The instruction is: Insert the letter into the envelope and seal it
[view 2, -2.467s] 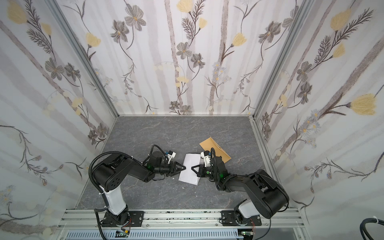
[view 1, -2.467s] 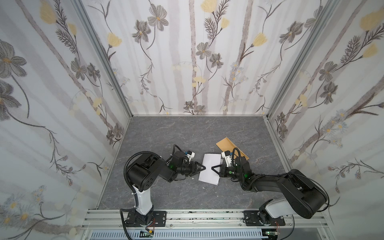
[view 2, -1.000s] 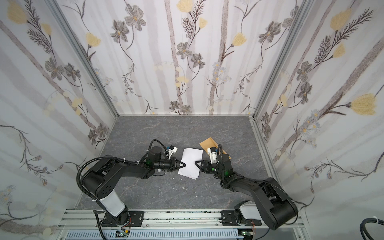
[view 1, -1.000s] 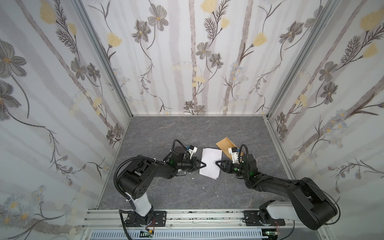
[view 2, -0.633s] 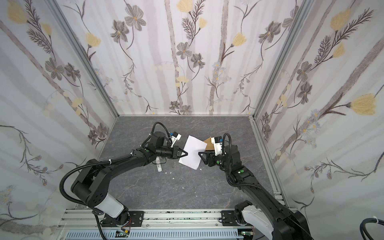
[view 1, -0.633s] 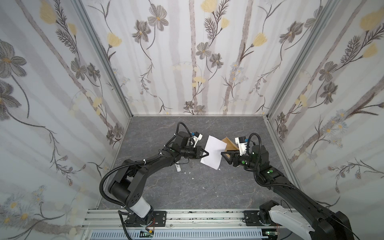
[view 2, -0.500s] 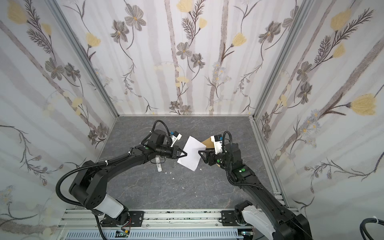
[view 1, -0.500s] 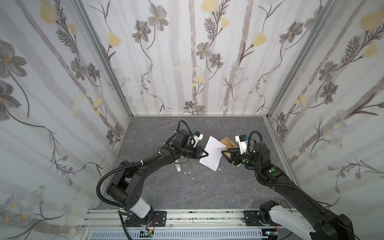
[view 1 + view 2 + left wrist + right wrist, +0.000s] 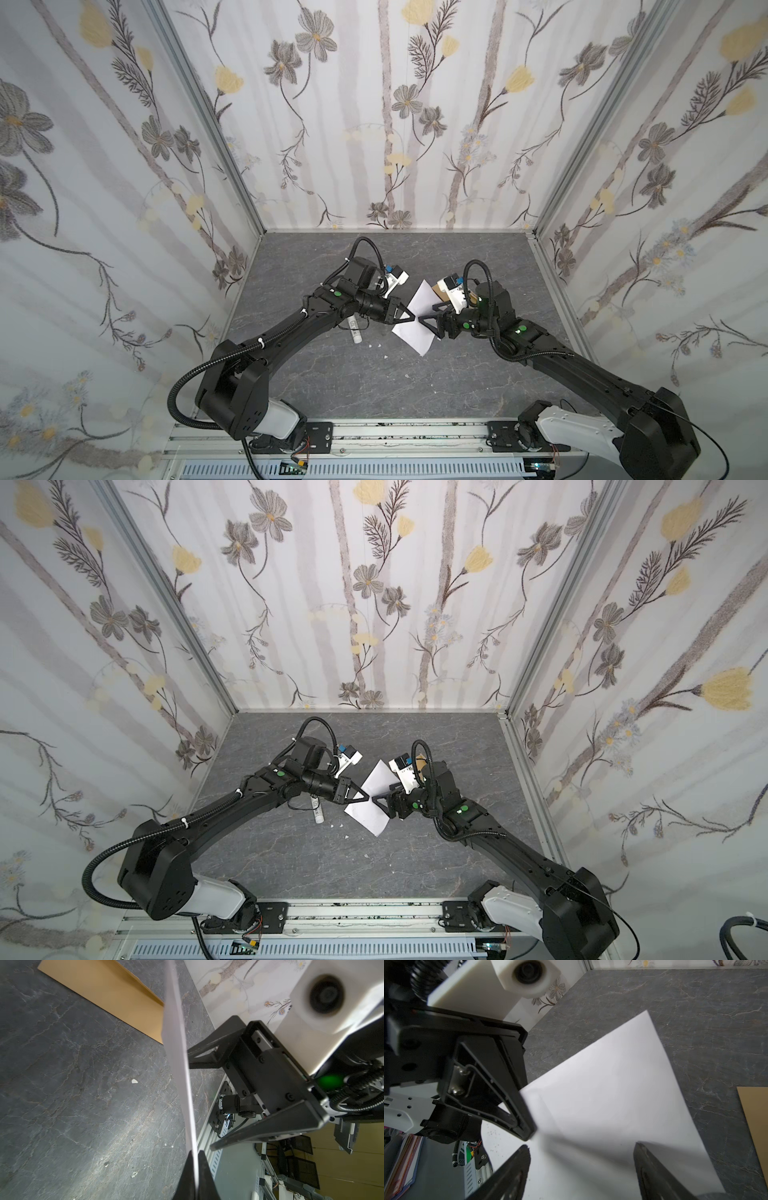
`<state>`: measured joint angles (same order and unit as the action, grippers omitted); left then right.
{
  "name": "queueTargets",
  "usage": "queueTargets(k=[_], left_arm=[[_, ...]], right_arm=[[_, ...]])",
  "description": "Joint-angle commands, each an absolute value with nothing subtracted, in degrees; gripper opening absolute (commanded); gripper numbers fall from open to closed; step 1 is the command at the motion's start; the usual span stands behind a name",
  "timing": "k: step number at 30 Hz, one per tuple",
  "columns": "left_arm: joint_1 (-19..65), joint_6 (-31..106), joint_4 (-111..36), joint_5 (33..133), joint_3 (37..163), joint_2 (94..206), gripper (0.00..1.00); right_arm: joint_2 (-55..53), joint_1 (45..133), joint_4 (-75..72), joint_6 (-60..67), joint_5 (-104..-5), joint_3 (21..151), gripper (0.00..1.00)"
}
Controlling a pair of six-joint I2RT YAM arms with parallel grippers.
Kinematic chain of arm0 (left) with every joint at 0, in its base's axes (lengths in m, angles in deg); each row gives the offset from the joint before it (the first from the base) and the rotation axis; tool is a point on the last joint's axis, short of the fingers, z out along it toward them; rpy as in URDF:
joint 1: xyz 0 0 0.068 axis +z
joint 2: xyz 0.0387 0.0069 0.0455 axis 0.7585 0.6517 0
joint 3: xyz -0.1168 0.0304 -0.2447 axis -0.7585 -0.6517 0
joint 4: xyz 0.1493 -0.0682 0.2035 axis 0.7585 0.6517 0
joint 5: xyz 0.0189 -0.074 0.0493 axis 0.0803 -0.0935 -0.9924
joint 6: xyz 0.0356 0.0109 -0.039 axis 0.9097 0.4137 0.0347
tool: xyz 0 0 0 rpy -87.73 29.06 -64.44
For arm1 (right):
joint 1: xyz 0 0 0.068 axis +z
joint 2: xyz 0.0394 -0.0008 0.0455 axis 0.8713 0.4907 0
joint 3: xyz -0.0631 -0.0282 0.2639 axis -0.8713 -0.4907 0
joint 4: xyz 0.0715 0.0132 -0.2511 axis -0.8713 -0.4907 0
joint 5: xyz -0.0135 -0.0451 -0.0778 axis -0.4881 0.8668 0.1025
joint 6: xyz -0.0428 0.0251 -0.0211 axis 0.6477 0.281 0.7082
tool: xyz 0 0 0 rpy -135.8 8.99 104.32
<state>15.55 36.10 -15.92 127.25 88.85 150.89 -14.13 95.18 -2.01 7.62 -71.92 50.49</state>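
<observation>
We hold the letter (image 9: 409,336) clamped in the left end effector (image 9: 411,318); the right end effector (image 9: 428,313) gapes astride it. Next, we judge: regrip, then aim at the envelope (image 9: 116,999).

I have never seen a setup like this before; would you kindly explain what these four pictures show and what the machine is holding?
Two black robot arms stand at the near edge of a grey table, inside flowered walls. Two pictures look down from overhead; the other two come from a camera on each arm's wrist. The left gripper is shut on the letter, a white sheet held up by one edge. The right gripper is open beside it. A brown envelope and a small white tube lie on the table.
</observation>
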Motion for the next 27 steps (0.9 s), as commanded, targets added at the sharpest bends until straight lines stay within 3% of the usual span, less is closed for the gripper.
queueTargets(k=[1, 13, 27], left_arm=[[15.57, 36.89, -15.06, 131.30, 89.48, 149.56, 0.00], [15.83, 36.76, -14.12, 130.66, 89.20, 147.74, 0.00], [17.95, 35.98, -14.41, 127.92, 91.67, 147.47, 0.00]], right_arm=[[-13.37, 95.73, -0.04, 9.73, -72.49, 51.20, 0.81], [-16.72, 95.28, 0.57, 9.82, -73.94, 50.65, 0.87], [-23.25, 84.61, 16.90, -5.38, -87.47, 39.45, 0.89]])
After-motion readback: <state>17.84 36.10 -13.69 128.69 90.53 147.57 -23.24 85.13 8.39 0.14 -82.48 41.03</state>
